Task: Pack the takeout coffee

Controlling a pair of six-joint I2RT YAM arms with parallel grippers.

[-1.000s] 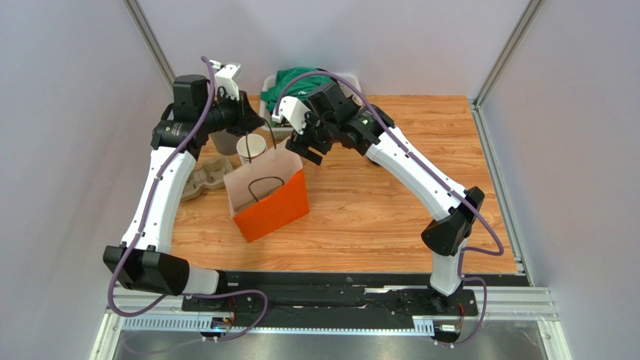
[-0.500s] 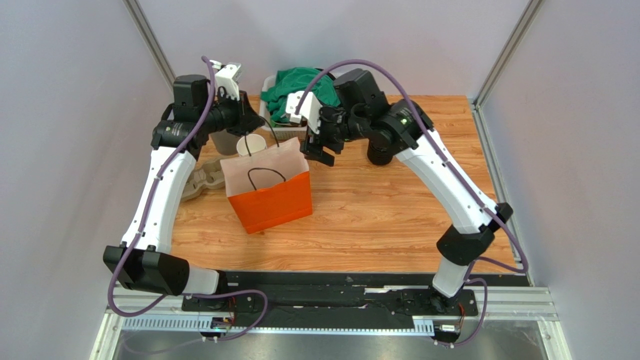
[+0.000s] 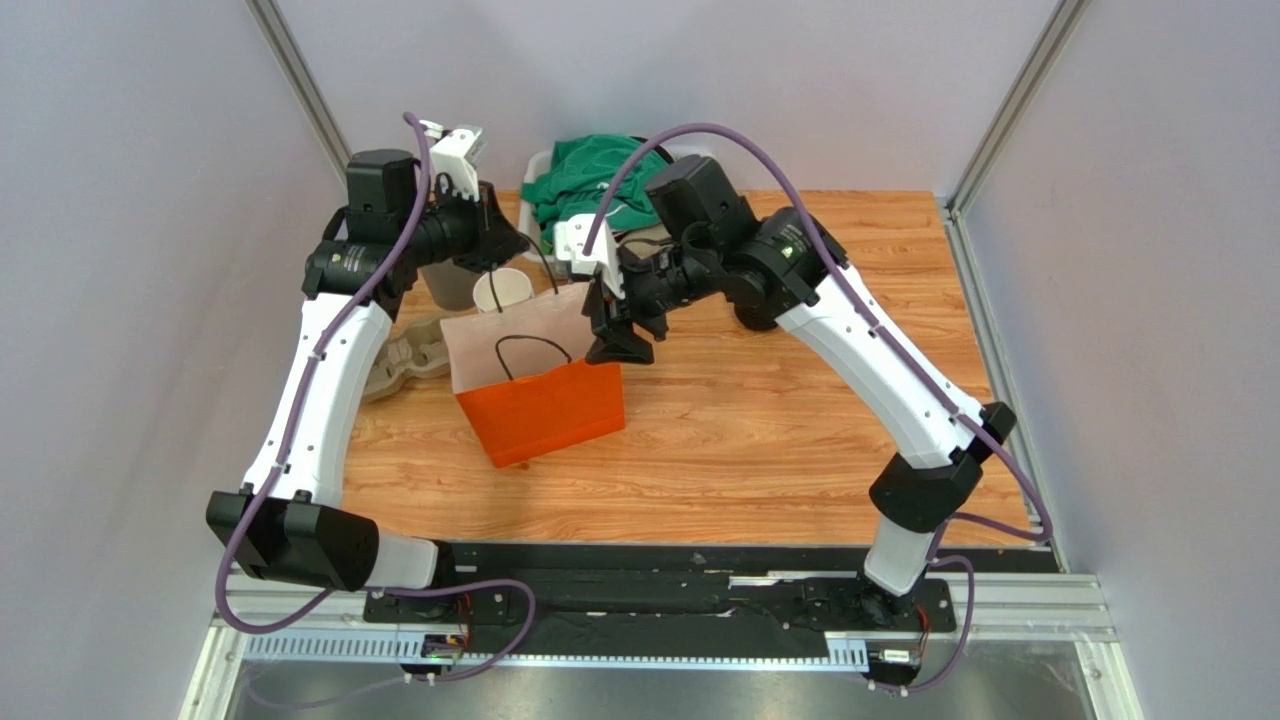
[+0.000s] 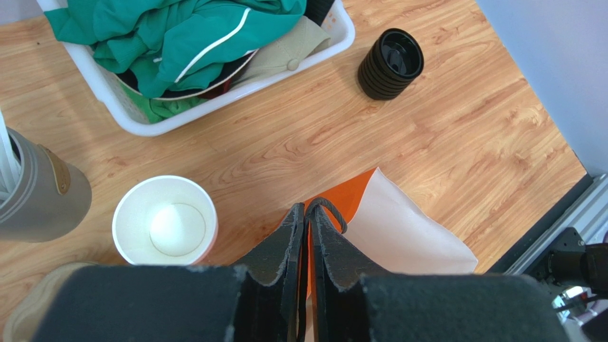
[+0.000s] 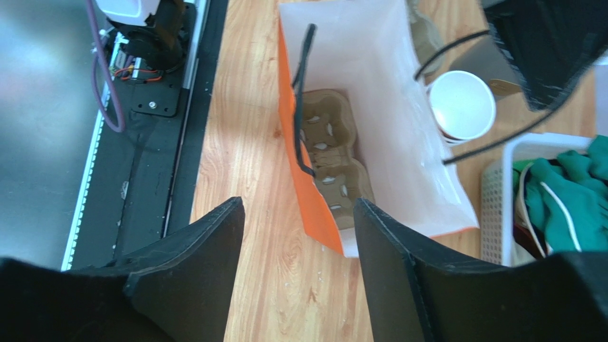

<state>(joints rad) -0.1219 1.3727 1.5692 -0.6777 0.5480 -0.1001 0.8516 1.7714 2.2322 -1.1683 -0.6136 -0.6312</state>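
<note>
Left wrist view: I have the left gripper (image 4: 307, 211) pinched together on the black cord handle (image 4: 332, 207) of the orange paper bag (image 4: 407, 239), whose white inside opens just to the right of the fingers. Just left of that gripper stands a lidless paper cup (image 4: 165, 221), and farther left a grey container (image 4: 36, 196). Ahead of the fingers sits a white basket (image 4: 347, 28) heaped with green clothing (image 4: 178, 35), and to its right a black stack of lids (image 4: 390, 63).

In the right wrist view my right gripper (image 5: 298, 206) hangs above the bag's mouth with its fingers well apart, clamped on nothing that I can see. The bag's orange wall and its other handle run directly below the gap. Down inside the bag, beyond the fingertips, lies a cardboard cup carrier (image 5: 325, 142).

I cannot place the takeout coffee: no view shows me a lidded cup, and in the top view the right arm hides part of the table behind it.
</note>
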